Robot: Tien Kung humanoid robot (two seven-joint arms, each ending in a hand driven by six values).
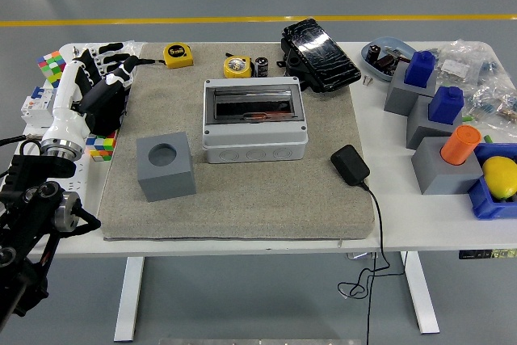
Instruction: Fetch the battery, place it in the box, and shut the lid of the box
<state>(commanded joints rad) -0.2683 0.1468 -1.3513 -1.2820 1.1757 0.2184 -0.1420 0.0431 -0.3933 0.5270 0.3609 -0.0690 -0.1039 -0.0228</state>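
Observation:
The grey box (254, 141) stands in the middle of the mat, its dark see-through lid (254, 107) lying flat on top. The battery (262, 66), a small black cylinder, stands behind the box beside a yellow tape measure (237, 65). My left hand (113, 80) hovers over the mat's far left edge, well left of the box and the battery. Its fingers are loosely extended and hold nothing. The left arm comes in from the lower left corner.
A grey cube with a round hole (166, 166) sits left of the box. A black adapter (350, 164) with a cable lies to the right, a black pack (319, 52) behind. Grey blocks (440, 169) and a blue bin with a lemon (500, 177) crowd the right side; colour cubes (52, 66) sit far left.

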